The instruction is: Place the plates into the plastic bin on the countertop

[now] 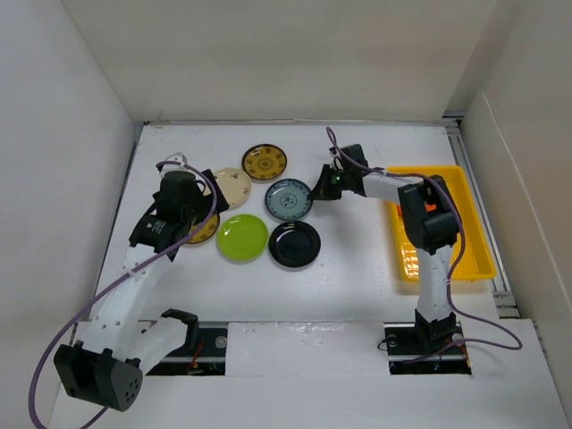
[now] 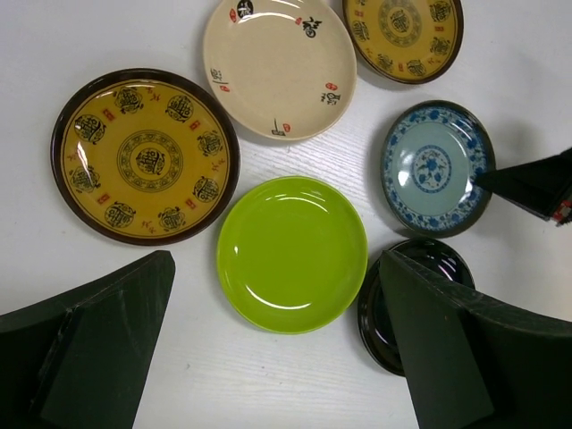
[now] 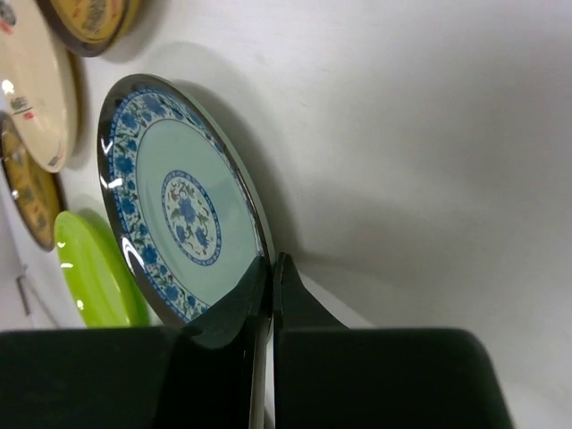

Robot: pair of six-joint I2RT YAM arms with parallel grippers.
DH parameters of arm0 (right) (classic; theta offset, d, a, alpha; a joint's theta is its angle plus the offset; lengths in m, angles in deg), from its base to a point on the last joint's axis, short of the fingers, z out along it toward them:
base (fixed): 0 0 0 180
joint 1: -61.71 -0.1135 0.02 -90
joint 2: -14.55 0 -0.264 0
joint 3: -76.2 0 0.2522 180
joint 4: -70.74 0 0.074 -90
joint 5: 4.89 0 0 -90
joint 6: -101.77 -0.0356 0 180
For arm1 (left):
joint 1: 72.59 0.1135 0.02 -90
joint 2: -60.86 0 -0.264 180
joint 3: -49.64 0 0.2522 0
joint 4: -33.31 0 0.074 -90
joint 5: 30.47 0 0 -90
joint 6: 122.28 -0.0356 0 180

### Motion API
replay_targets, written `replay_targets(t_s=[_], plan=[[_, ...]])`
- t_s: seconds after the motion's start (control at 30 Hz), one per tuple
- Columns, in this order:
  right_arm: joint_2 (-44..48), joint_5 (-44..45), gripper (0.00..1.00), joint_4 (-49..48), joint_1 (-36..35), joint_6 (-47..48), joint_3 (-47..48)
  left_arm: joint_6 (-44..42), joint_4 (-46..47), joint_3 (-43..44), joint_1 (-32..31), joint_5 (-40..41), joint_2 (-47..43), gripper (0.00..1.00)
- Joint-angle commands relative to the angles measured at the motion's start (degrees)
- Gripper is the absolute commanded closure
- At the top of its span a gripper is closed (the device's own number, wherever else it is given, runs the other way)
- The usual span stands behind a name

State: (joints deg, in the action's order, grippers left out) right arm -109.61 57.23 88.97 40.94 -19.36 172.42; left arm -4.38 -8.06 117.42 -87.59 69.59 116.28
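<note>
Right gripper [image 3: 271,277] pinches the teal patterned plate [image 3: 179,206] by its rim, mid-bench; this shallow hold may slip. Left gripper [image 2: 277,268] gapes over the lime green plate [image 2: 292,286].

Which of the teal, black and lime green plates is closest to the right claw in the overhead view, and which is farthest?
1. The teal plate: right at the right claw, which pinches its rim.
2. The black plate: just nearside of the teal one, apart from the claw.
3. The lime green plate: farthest, left of the black one.
</note>
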Motion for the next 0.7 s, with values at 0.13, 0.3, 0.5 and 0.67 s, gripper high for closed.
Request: replay_targets(t_s=[0.13, 0.3, 0.5, 0.67], plan=[[24.9, 12.4, 1.00, -1.6, 6.7, -4.0, -15.1, -0.2, 1.4, 0.6, 0.1, -0.3, -1.5, 0.00], [41.8, 21.1, 1.00, -1.2, 11.7, -4.6, -22.6, -0.2, 1.4, 0.6, 0.1, -0.3, -2.1, 0.00], [52.8, 30.4, 1.00, 8.4, 26.2, -5.8, -30.2, -0.2, 1.4, 0.6, 0.1, -0.3, -2.6, 0.00], [56.9, 24.6, 1.00, 2.6, 44.1, -6.4, -40.2, -0.7, 1.4, 0.6, 0.1, -0.9, -2.6, 0.00]])
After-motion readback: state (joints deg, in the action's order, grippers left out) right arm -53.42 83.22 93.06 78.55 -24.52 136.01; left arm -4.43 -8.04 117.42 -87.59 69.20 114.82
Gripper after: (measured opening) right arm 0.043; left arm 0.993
